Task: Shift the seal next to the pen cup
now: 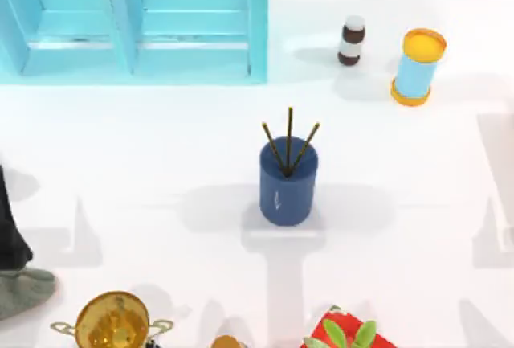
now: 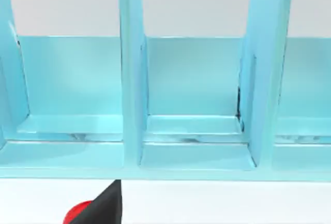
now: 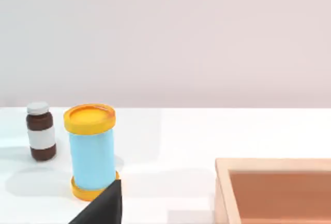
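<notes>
From above, we see the pen cup (image 1: 287, 183) standing upright near the middle of the white table (image 1: 144, 147), three thin sticks fanning out of its top. Behind it to the left sits a light-blue shelf rack (image 1: 136, 22); toward the far right stand a small brown-and-white bottle (image 1: 351, 40) and, just beside it, a light-blue can with orange rims (image 1: 418, 67). A gold trophy cup (image 1: 112, 321) sits at the near left edge, and our left arm (image 1: 12, 243) shows dark at the left edge. In our left wrist view, the rack's compartments face us, and the red knob of the seal (image 2: 77, 213) peeks out beside a dark gripper finger (image 2: 103, 206); whether the fingers clamp it we cannot tell. In our right wrist view, the can and bottle stand apart on the table, a wooden box (image 3: 274, 190) lies nearby, and our right finger's (image 3: 103, 206) state we cannot tell.
</notes>
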### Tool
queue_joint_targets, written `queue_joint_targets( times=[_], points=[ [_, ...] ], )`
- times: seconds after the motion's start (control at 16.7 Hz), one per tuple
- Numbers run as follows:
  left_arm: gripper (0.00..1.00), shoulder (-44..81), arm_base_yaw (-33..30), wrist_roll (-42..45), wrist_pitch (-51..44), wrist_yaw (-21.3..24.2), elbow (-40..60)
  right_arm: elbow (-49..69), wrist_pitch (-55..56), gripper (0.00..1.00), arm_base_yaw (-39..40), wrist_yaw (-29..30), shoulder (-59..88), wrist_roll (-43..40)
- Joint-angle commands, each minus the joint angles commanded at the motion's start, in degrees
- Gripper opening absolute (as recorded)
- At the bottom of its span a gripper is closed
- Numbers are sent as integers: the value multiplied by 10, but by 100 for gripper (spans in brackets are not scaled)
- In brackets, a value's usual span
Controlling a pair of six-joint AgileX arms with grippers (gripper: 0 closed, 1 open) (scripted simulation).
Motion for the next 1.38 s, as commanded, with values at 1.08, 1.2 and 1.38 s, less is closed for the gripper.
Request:
queue_joint_targets(
  times=[1.08, 1.2, 1.38],
  points=[
    [100, 718, 77, 76, -488, -4, 626, 0, 0, 100, 0, 0, 0, 0],
    [100, 829, 86, 89, -563, -2, 719, 0, 0, 100, 0, 0, 0, 0],
    [100, 966, 99, 106, -660, -1, 846, 0, 0, 100, 0, 0, 0, 0]
  ],
)
